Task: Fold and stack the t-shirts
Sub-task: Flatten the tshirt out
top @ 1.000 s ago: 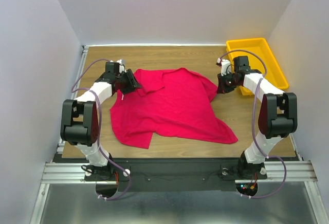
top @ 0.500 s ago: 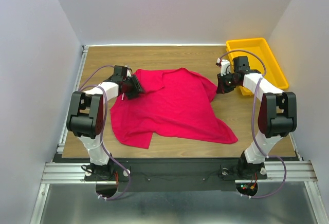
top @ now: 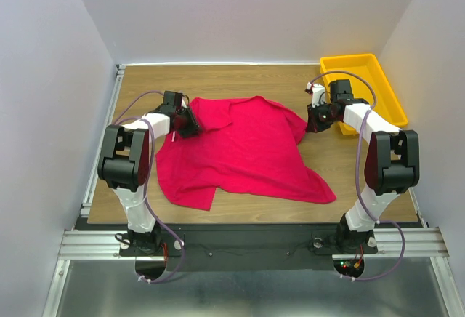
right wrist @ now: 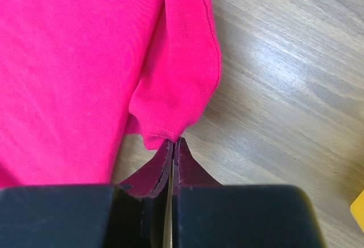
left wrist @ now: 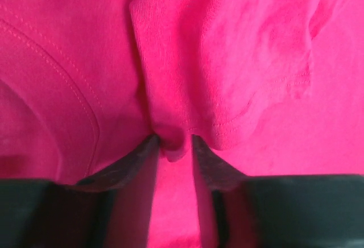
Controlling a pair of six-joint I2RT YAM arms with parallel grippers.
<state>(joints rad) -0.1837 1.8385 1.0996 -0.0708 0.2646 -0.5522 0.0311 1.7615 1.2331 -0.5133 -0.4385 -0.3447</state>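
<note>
The crimson t-shirt (top: 240,153) lies spread and rumpled on the wooden table, its far left corner folded over. My left gripper (top: 187,122) is low over the shirt's far left sleeve. In the left wrist view its jaws (left wrist: 173,139) stand partly open, with a small raised fold of red cloth (left wrist: 170,145) between the tips. My right gripper (top: 314,122) is at the far right sleeve. In the right wrist view it (right wrist: 173,141) is shut, pinching the hem of that sleeve (right wrist: 170,89), which hangs slightly off the wood.
A yellow plastic tray (top: 349,59) stands at the back right corner, just behind the right arm; its corner (right wrist: 359,208) shows in the right wrist view. Bare wood (top: 240,81) runs behind the shirt. White walls close in the table.
My left gripper has slid a little right onto the shirt's left sleeve and its jaws have narrowed round a fold. The left elbow swung inward. The right arm has not moved.
</note>
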